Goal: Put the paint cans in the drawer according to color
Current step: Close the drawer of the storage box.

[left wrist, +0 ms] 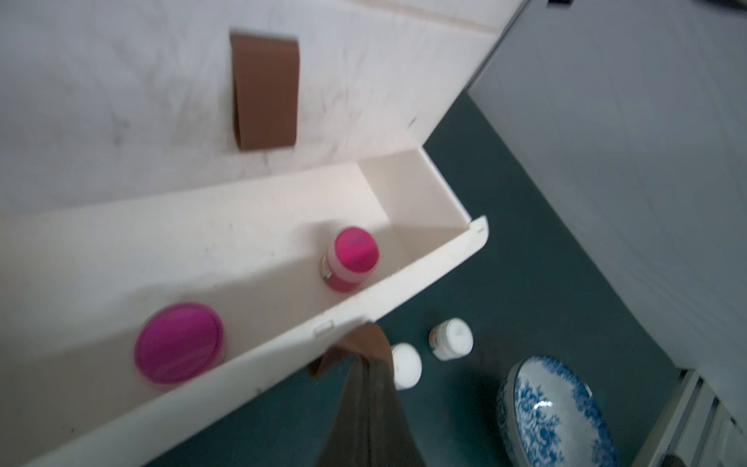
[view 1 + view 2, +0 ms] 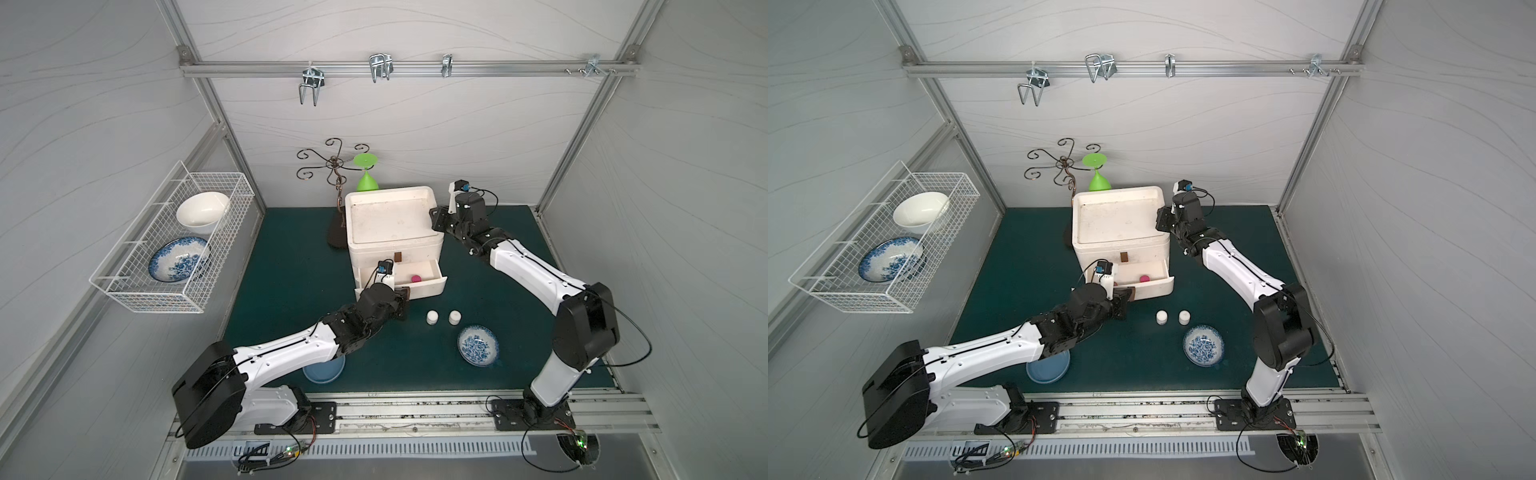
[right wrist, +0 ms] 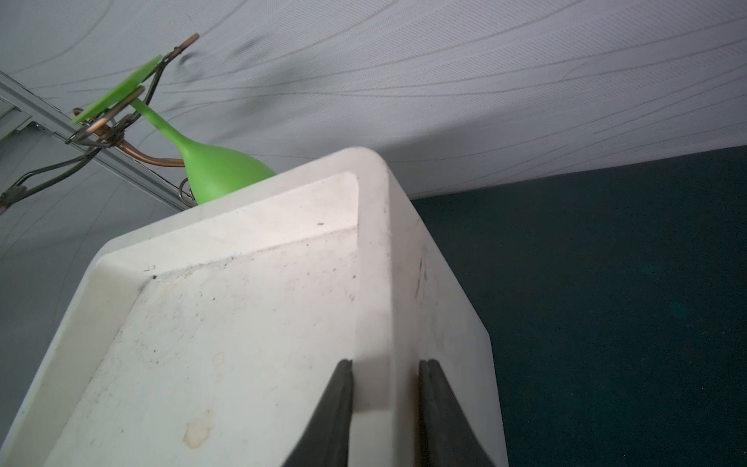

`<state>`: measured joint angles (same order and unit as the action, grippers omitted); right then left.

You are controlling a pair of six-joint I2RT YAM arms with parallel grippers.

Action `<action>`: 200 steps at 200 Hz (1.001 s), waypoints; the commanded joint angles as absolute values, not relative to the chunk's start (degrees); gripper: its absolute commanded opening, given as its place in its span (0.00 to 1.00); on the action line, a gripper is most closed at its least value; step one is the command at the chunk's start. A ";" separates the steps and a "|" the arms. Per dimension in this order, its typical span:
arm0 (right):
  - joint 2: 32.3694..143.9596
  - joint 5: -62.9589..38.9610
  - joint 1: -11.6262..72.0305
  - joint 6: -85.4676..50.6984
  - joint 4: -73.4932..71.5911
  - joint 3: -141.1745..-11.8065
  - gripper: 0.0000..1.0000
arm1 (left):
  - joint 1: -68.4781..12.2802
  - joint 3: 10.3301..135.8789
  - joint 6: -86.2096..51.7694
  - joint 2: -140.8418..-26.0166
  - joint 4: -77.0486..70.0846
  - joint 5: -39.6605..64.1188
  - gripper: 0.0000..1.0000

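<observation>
Sitting upright inside the pulled-out lower drawer [image 1: 242, 384] of the white plastic two-drawer chest [image 2: 415, 251] are both small magenta-lidded paint cans [image 1: 355, 258], well apart, so pink is looking finished. Two small white paint cans [image 2: 432, 317] are standing side by side on the dark green worktop [image 2: 291, 291], just in front of that drawer, awaiting filing. No orange cans are showing; the upper drawer [image 1: 121, 101] is shut, so its contents cannot be told. The left jaws are pinching fully closed on the brown strap handle [image 1: 359, 341] of the lower drawer. The right jaws are gripping, narrowly parted, across the chest's raised top rim, apparently steadying it. A blue-and-white patterned ceramic bowl [image 2: 478, 345] is sitting near the white cans and may be crowding a pick. A pale blue round plate [image 2: 324, 370] is lying partly under the left arm.
</observation>
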<state>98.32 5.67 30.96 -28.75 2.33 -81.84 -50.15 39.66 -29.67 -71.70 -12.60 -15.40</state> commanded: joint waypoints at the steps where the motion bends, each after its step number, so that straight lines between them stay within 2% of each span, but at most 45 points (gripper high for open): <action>1: 101.29 -4.33 36.03 -34.25 12.79 -76.81 0.00 | -49.70 42.94 -28.57 -72.46 -22.42 -21.03 0.00; 34: 101.93 -5.23 36.39 -33.46 13.83 -77.42 0.00 | -49.66 43.62 -27.91 -75.65 -20.42 -22.28 0.00; 62: 102.65 -5.67 36.33 -31.97 15.83 -78.90 0.00 | -49.74 43.14 -27.58 -73.63 -17.98 -20.68 0.00; 76: 102.69 -5.53 36.22 -31.73 16.20 -79.01 0.00 | -49.83 43.80 -28.68 -71.55 -13.20 -21.68 0.13; 118: 102.25 -6.64 34.53 -31.57 16.20 -78.16 0.00 | -51.76 41.90 -31.48 -62.47 -2.34 -23.95 0.36; 153: 101.61 -7.29 33.76 -31.34 16.25 -77.72 0.00 | -55.34 38.64 -35.48 -59.75 1.87 -22.42 0.37; 200: 101.22 -7.60 33.57 -31.17 17.05 -78.22 0.00 | -57.48 35.00 -41.80 -65.91 -2.97 -22.18 0.37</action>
<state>98.45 2.39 31.99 -27.49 2.57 -82.06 -57.45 35.86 -37.71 -62.87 -0.30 -21.82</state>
